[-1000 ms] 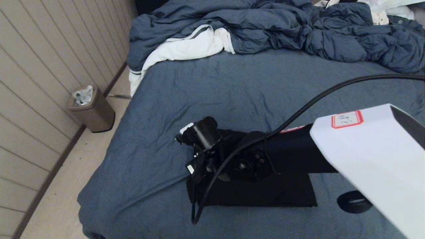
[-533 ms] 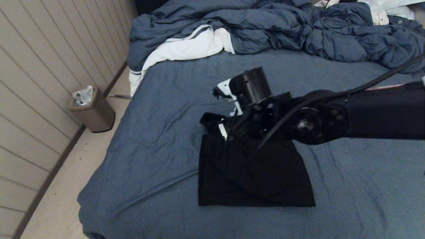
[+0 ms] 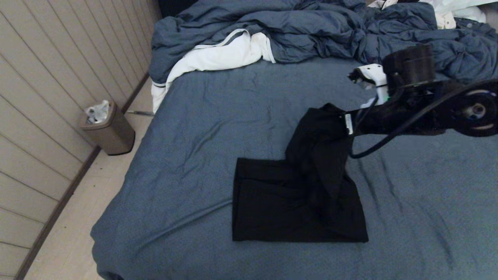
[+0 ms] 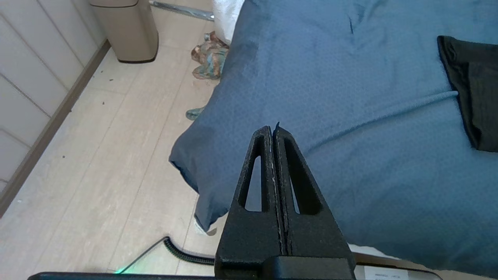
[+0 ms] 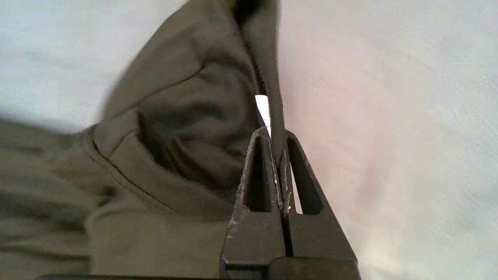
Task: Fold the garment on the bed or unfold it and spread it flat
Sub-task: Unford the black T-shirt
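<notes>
Garment: you are looking at a black T-shirt (image 3: 299,202) lying folded on the near middle of the bed (image 3: 241,116), print and lettering hidden from view.
Long axis: the flat folded part is running left to right across the bed in the head view, its near edge lying roughly parallel to the bed's near edge.
Lifted part: one layer (image 3: 323,136) is rising off the right half of the fold, slanting up and to the right, away from you, toward the gripper.
Right gripper: your right gripper (image 5: 277,138) is hanging above the bed to the right of the fold, fingers pinched tight on a bunched edge of the T-shirt.
Left gripper: your left gripper (image 4: 272,130) is sitting parked off the near left corner of the bed, fingers pressed together and gripping nothing.
Surroundings: a rumpled blue-grey duvet (image 3: 311,31) and a white cloth (image 3: 218,58) are lying at the far end of the bed; a bin (image 3: 107,128) is standing on the floor by the wall.
</notes>
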Robot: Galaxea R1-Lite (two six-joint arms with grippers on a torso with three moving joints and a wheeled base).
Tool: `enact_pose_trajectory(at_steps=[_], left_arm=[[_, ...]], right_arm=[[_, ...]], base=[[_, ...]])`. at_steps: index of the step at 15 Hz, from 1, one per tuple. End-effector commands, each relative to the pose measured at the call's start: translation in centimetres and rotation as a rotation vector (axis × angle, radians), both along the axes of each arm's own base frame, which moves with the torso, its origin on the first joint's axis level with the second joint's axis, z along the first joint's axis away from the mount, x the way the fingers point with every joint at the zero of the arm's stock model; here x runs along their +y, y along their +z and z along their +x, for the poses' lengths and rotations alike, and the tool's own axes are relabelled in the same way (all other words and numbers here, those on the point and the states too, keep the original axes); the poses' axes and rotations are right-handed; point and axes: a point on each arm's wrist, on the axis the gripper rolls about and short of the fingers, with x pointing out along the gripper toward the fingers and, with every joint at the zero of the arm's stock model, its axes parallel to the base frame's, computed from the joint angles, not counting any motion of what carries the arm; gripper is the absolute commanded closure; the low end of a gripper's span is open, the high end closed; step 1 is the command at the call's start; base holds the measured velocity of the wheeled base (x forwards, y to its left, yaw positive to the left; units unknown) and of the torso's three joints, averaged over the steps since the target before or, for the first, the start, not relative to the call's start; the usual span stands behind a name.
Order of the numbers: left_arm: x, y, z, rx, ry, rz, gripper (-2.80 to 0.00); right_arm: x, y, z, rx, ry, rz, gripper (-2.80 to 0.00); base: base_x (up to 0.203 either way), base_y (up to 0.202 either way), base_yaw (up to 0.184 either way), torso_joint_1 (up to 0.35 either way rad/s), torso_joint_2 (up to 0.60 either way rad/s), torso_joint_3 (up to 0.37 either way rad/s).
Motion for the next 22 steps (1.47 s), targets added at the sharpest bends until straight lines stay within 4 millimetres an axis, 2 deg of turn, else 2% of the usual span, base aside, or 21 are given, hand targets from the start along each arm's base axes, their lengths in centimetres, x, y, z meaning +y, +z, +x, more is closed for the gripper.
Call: enact_pose_trajectory(at_steps=[1, 5, 7, 11, 15, 19, 22], left_arm=[[0.0, 0.0, 0.0, 0.001, 0.000, -0.001, 0.00], [0.0, 0.0, 0.0, 0.000, 0.000, -0.001, 0.00], [0.0, 0.0, 0.0, 0.000, 0.000, -0.001, 0.00], [0.0, 0.0, 0.0, -0.001, 0.000, -0.001, 0.00], [0.0, 0.0, 0.0, 0.001, 0.000, -0.001, 0.00], [0.0, 0.0, 0.0, 0.001, 0.000, -0.001, 0.00], [0.0, 0.0, 0.0, 0.001, 0.000, -0.001, 0.00]], right_arm=[[-5.5, 0.4, -1.2, 0.000, -0.113, 0.019, 0.00], [-13.7, -2.4, -1.8, 0.026, -0.257, 0.048, 0.00], [-16.5, -4.3, -2.5, 0.042, -0.299, 0.048, 0.00], [-20.4, -6.6, -4.4, 0.042, -0.362, 0.070, 0.00], [-22.6, -8.8, -7.7, 0.025, -0.439, 0.046, 0.00], [-25.5, -9.0, -10.3, -0.012, -0.500, 0.026, 0.00], [-28.1, -8.9, -9.9, -0.020, -0.517, 0.020, 0.00]], base=[[0.000, 0.000, 0.000, 0.000, 0.00, 0.000], [0.000, 0.000, 0.000, 0.000, 0.00, 0.000], [0.000, 0.000, 0.000, 0.000, 0.00, 0.000], [0.000, 0.000, 0.000, 0.000, 0.00, 0.000], [0.000, 0.000, 0.000, 0.000, 0.00, 0.000], [0.000, 0.000, 0.000, 0.000, 0.00, 0.000], [0.000, 0.000, 0.000, 0.000, 0.00, 0.000]])
